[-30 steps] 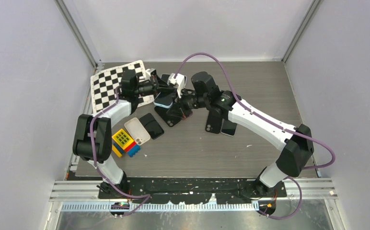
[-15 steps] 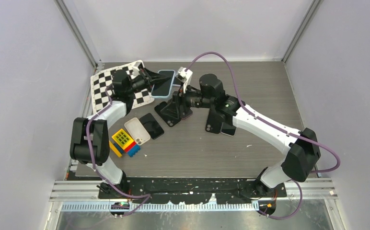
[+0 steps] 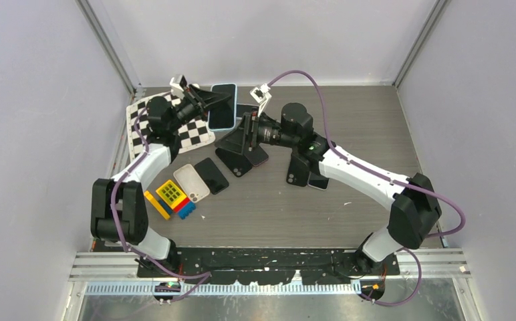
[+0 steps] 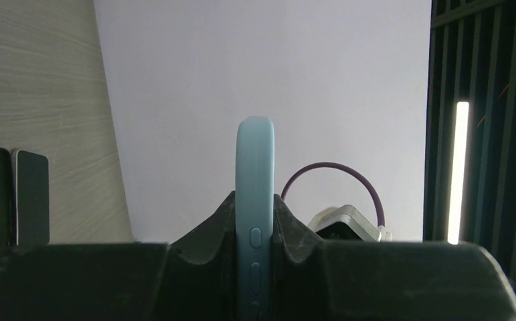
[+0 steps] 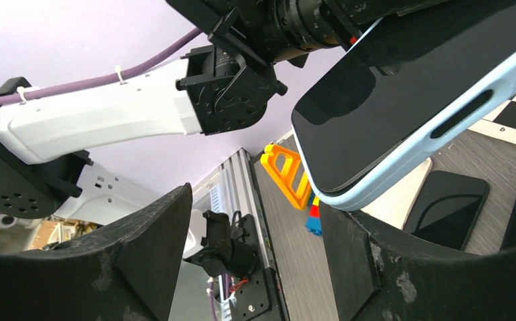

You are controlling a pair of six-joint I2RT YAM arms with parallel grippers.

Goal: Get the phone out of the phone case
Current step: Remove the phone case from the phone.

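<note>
The phone (image 5: 402, 80), dark screen showing, sits inside its light blue phone case (image 5: 442, 127). My left gripper (image 3: 207, 101) is shut on the case (image 3: 222, 107) and holds it in the air near the back of the table. In the left wrist view the case (image 4: 255, 174) stands edge-on, pinched between the pads of the left gripper (image 4: 255, 217). My right gripper (image 3: 237, 139) is open just right of and below the case. In its own view the right gripper (image 5: 255, 257) has nothing between its fingers, and the cased phone hangs above the right finger (image 5: 375, 261).
A checkerboard sheet (image 3: 150, 124) lies at the back left. On the table are a white case (image 3: 192, 182), a black phone (image 3: 212, 175), coloured toy blocks (image 3: 172, 198), more phones under the right gripper (image 3: 242, 164) and two by the right forearm (image 3: 307, 176).
My right gripper has opened and come off the cased phone. The left gripper has lifted the cased phone and carried it toward the back of the table.
</note>
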